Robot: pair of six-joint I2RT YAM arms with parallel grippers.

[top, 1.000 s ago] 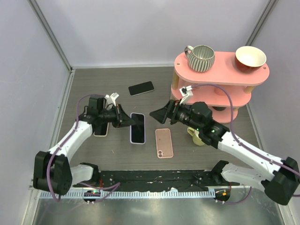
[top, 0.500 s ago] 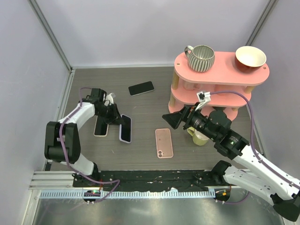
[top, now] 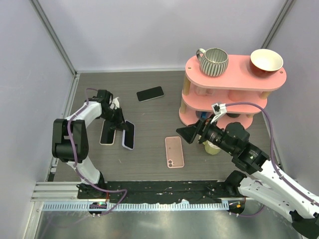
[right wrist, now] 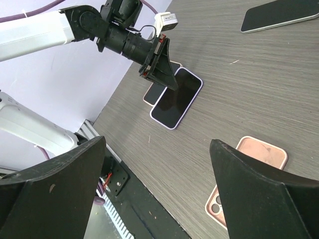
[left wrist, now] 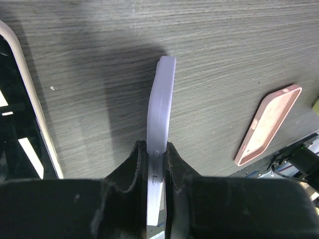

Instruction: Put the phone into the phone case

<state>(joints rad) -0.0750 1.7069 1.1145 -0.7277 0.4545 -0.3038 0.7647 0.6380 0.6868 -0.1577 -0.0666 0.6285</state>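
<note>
My left gripper [top: 119,125] is shut on the edge of a lavender-cased phone [top: 128,135], dark screen up, low over the table. The left wrist view shows its buttoned side [left wrist: 160,114] pinched between both fingers. A cream-rimmed phone [top: 107,133] lies just left of it. A pink phone case [top: 174,152] lies open side up at the table's middle, also in the right wrist view [right wrist: 246,181]. My right gripper [top: 185,133] is open and empty, raised right of the pink case.
A black phone [top: 150,93] lies at the back middle. A pink three-tier shelf [top: 234,74] with a striped mug [top: 213,61] and a bowl [top: 266,61] stands at the back right. A yellowish cup [top: 212,148] sits under my right arm.
My left gripper has carried the lavender-cased phone leftward to beside the cream-rimmed phone. My right arm has drawn back to the right, away from the middle.
</note>
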